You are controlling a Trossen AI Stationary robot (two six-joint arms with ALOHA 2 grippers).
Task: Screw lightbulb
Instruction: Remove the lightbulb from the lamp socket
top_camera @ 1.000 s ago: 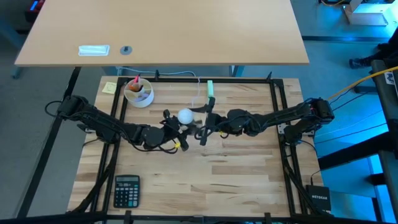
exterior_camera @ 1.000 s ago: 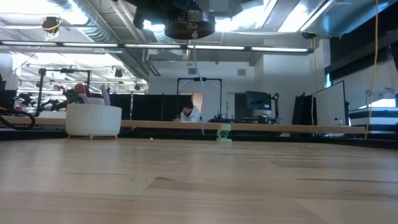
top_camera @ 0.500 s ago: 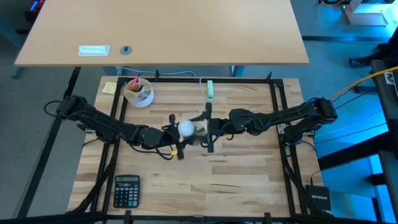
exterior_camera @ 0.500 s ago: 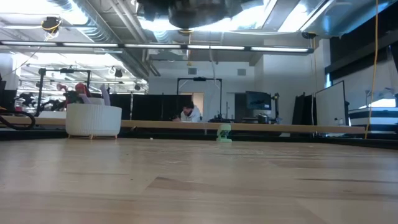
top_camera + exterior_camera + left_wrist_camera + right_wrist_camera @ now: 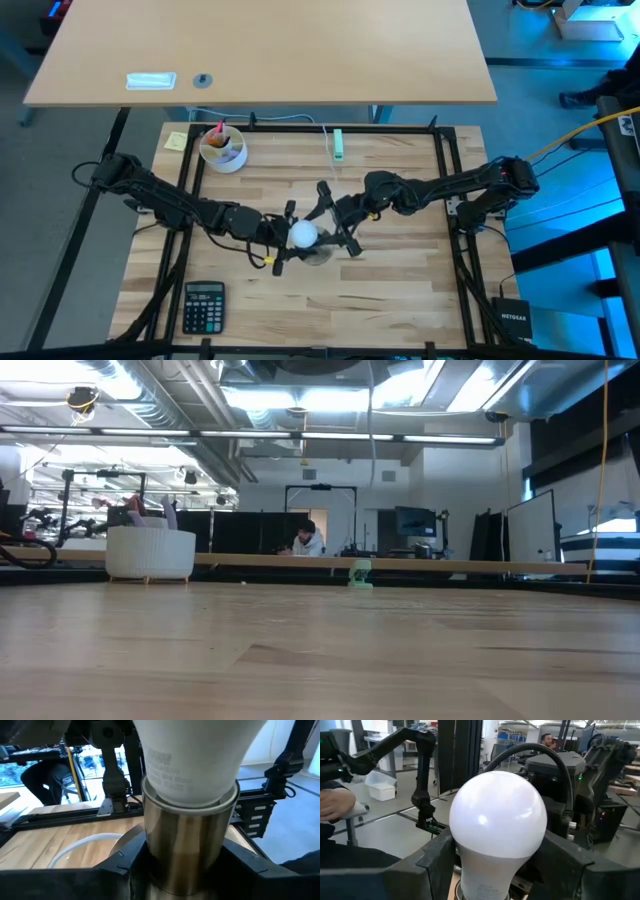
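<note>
White bulb point(image 5: 303, 235) held above mid-table, seated in a metal socket point(image 5: 187, 847); left gripper point(image 5: 182, 870) clamps the socket, right gripper point(image 5: 495, 852) closes around the bulb's neck. Judged stage: threading under way, final tightening and release remaining

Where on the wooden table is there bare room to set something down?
Bare: the front right stretch of the table, right of the calculator, and the far right corner behind the right arm. Crowded: the middle, where both hands meet at the lightbulb, and the far left by the bowl.
</note>
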